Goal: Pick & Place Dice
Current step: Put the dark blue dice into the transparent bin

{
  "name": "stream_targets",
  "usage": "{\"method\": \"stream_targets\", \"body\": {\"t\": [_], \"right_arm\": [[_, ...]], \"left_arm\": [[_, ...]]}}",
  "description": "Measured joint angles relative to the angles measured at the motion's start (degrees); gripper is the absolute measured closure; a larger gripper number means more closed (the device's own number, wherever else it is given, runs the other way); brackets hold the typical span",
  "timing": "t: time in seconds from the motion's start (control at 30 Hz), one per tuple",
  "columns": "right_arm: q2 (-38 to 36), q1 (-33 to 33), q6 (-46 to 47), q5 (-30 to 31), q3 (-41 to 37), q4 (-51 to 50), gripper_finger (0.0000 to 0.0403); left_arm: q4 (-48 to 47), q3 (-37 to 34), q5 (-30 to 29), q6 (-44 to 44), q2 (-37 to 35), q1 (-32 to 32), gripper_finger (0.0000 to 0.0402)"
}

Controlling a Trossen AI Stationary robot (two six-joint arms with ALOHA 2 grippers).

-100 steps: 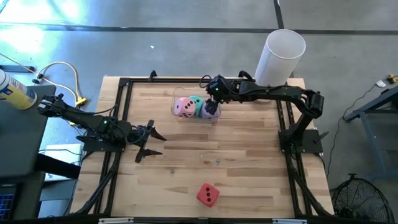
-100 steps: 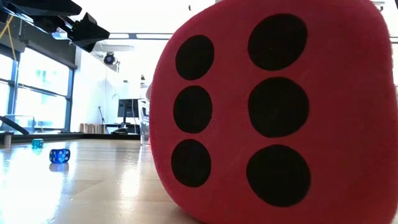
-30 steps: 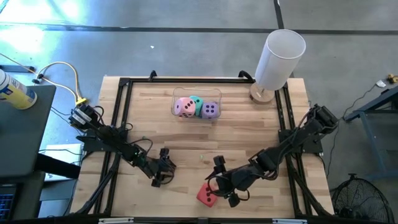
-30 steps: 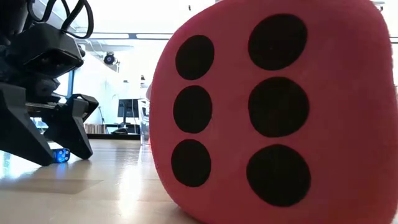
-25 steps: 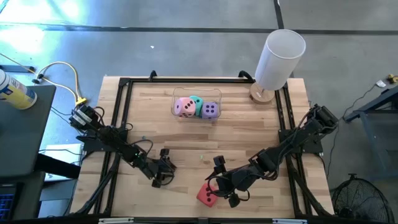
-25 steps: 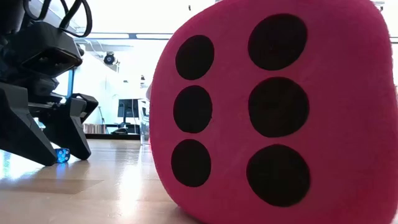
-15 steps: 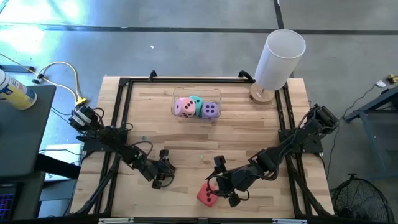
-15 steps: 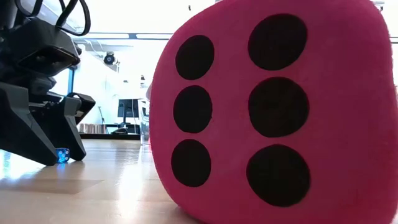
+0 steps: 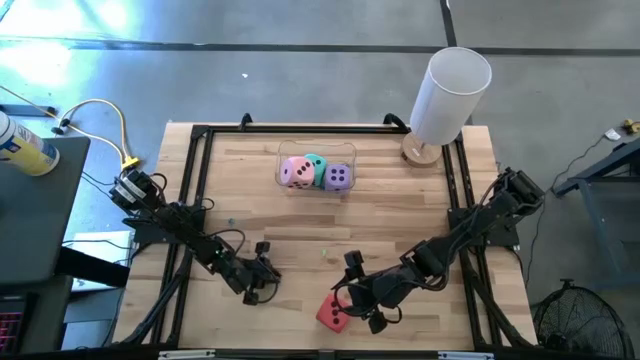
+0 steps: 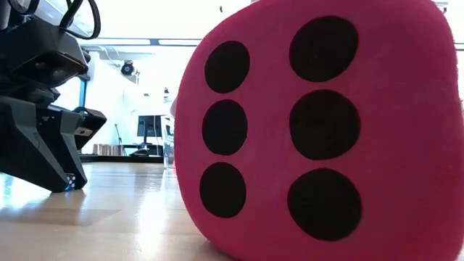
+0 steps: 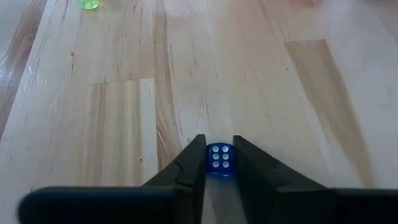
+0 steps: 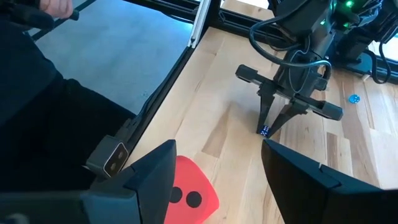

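A big red die (image 9: pixel 334 313) rests on the table near its front edge and fills the low view (image 10: pixel 319 130). My right gripper (image 9: pixel 362 302) hovers open just to its right; in the right wrist view the die (image 12: pixel 189 190) lies beside one finger. Pink (image 9: pixel 295 172), teal (image 9: pixel 315 163) and purple (image 9: pixel 339 177) dice sit in a clear box at the table's far middle. My left gripper (image 9: pixel 268 280), at the front left, is shut on a tiny blue die (image 11: pixel 219 159). My left gripper pinches the tiny blue die by two opposite sides (image 11: pixel 210 160), right at the free ends of its two fingers (image 11: pixel 194 163). The fingers slant down onto it from the table's left. The die rests on the table (image 10: pixel 70 180), a six-pip face toward the wrist camera.
A tall white cylinder (image 9: pixel 450 92) stands at the back right corner. A tiny green die (image 11: pixel 89 4) and another tiny blue one (image 12: pixel 354 98) lie loose on the wood. A black frame (image 9: pixel 200 135) rims the table. A person's dark sleeve (image 12: pixel 56 112) shows beyond the front edge.
My left gripper has shut: its fingertips stood wide on either side of the tiny blue die and have drawn together onto it. The die stays on the table. My right gripper has moved from the clear box to near the red die, which has kept still.
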Motion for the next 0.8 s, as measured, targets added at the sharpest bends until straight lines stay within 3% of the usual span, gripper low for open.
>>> {"method": "stream_targets", "body": {"t": [0.07, 0.47, 0.7, 0.8], "right_arm": [[0.0, 0.0, 0.0, 0.0, 0.0, 0.0, 0.0175], [0.0, 0.0, -1.4, 0.0, 0.0, -0.4, 0.0175], [0.0, 0.0, -1.0, 0.8, 0.0, -1.2, 0.0175], [0.0, 0.0, 1.9, 5.2, 0.0, -4.7, 0.0175]], "left_arm": [[1.4, -0.2, 0.2, 0.1, -0.2, 0.0, 0.0359], [0.7, -0.1, 1.5, 0.6, -4.8, 1.1, 0.0359], [0.3, 0.7, 2.7, 1.9, -13.8, 3.7, 0.0359], [0.9, 1.7, 2.3, 0.3, -18.4, 5.6, 0.0359]]}}
